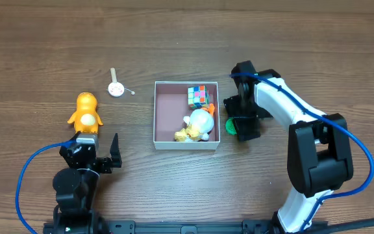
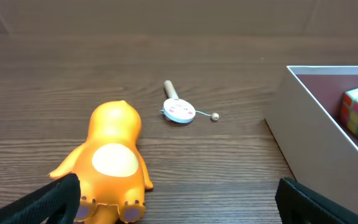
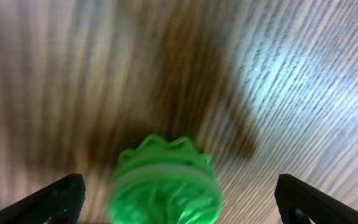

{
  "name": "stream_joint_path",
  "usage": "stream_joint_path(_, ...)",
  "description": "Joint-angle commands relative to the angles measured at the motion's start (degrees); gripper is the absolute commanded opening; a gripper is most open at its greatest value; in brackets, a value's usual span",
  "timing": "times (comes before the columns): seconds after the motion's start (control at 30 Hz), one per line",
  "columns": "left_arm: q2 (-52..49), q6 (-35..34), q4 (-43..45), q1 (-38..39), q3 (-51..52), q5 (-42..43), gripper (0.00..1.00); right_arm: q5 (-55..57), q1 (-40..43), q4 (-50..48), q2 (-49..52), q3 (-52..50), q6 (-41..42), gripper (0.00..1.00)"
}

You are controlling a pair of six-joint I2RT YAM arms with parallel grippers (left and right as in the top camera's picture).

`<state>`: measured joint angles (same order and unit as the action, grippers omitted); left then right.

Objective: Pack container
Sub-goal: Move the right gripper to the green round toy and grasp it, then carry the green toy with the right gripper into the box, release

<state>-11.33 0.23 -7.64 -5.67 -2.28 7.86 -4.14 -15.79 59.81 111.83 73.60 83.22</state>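
The container (image 1: 167,110), a square white box with a pink floor, sits mid-table and holds a colourful cube (image 1: 199,96) and a white and yellow duck toy (image 1: 198,125). Its wall shows in the left wrist view (image 2: 316,134). A green ridged toy (image 1: 231,126) lies on the table just right of the box. My right gripper (image 1: 243,120) is open and hangs over it, fingers wide on either side of the toy (image 3: 164,183). An orange figure (image 1: 86,110) lies at the left. My left gripper (image 1: 97,153) is open just below it, one finger beside the figure's feet (image 2: 112,162).
A small white disc with a stick and a bead (image 1: 116,88) lies up and left of the box; it also shows in the left wrist view (image 2: 179,109). Blue cables loop beside both arm bases at the table's near edge.
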Motion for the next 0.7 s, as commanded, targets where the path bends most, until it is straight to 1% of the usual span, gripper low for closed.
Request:
stream_joint_path(0.0, 0.1, 1.1, 0.2, -0.3, 0.3, -0.4, 1.0, 0.1, 0.0, -1.4, -0.2, -2.3, 0.8, 1.0)
stream_joint_path(0.23, 0.1, 1.1, 0.2, -0.3, 0.3, -0.4, 1.0, 0.1, 0.0, -1.5, -0.2, -2.3, 0.8, 1.0)
stream_joint_path(0.27, 0.1, 1.1, 0.2, -0.3, 0.3, -0.4, 1.0, 0.1, 0.0, -1.5, -0.2, -2.3, 0.8, 0.93)
stream_joint_path(0.3, 0.1, 1.1, 0.2, -0.3, 0.3, -0.4, 1.0, -0.2, 0.0, -1.5, -0.2, -2.3, 0.8, 0.83)
stream_joint_path(0.33, 0.1, 1.1, 0.2, -0.3, 0.3, -0.4, 1.0, -1.0, 0.0, -1.7, -0.2, -2.3, 0.8, 0.77)
stream_joint_path(0.4, 0.1, 1.1, 0.2, -0.3, 0.3, -0.4, 1.0, -2.4, 0.0, -2.3, -0.2, -2.3, 0.8, 0.69)
stream_joint_path(0.5, 0.1, 1.1, 0.2, -0.3, 0.3, -0.4, 1.0, -2.5, 0.0, -2.8, -0.2, -2.3, 0.8, 0.5)
stream_joint_path(0.6, 0.1, 1.1, 0.2, -0.3, 0.3, -0.4, 1.0, -2.5, 0.0, -3.3, -0.2, -2.3, 0.8, 0.43)
stream_joint_path(0.63, 0.1, 1.1, 0.2, -0.3, 0.3, -0.4, 1.0, -2.5, 0.0, -3.4, -0.2, -2.3, 0.8, 0.43)
stream_joint_path(0.67, 0.1, 1.1, 0.2, -0.3, 0.3, -0.4, 1.0, -2.4, 0.1, -3.5, -0.2, -2.3, 0.8, 0.47)
